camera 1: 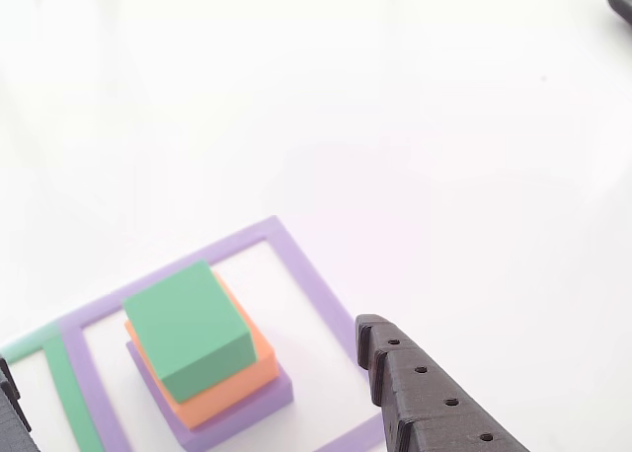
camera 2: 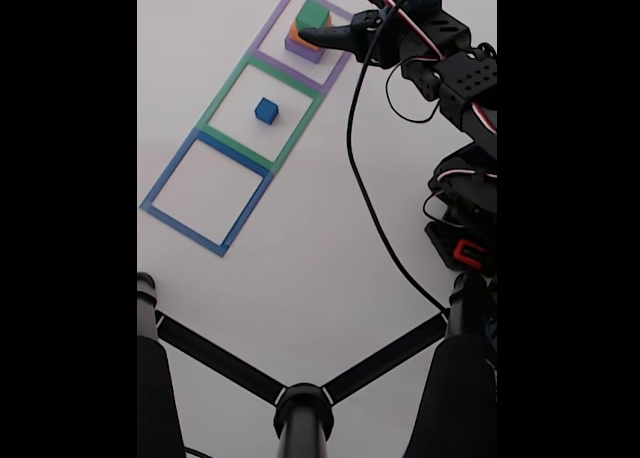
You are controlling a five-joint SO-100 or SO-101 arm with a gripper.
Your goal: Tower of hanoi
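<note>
Other view: the green block [camera 1: 188, 329] sits on the orange block [camera 1: 259, 368], which sits on the purple block [camera 1: 242, 413], forming a three-tier stack inside the purple taped outline [camera 1: 316, 274] on the white table [camera 1: 415, 126]. A green taped outline [camera 1: 64, 383] adjoins the purple one at lower left. One dark, ridged gripper finger [camera 1: 425, 388] enters from the bottom edge, to the right of the stack and apart from it; part of the other finger [camera 1: 12, 413] shows at the lower left corner. The stack lies between the two fingers, touched by neither, so the fingers stand wide apart around it with nothing clamped.

Fixed view: three taped squares run in a diagonal row, the purple taped outline [camera 2: 300, 33] at top, the green taped outline [camera 2: 262, 113] in the middle, and the blue taped outline [camera 2: 205, 193] at the bottom. The green block [camera 2: 312, 14] tops the stack inside the purple outline. The small blue cube [camera 2: 266, 110] rests alone inside the green outline, well apart from the gripper [camera 2: 335, 23], which hangs at the stack. The arm [camera 2: 460, 88] carries black cabling [camera 2: 365, 178] down across the table. A black tripod-like stand [camera 2: 300, 408] occupies the foreground.

No brand, label or legible writing can be made out in either view.
</note>
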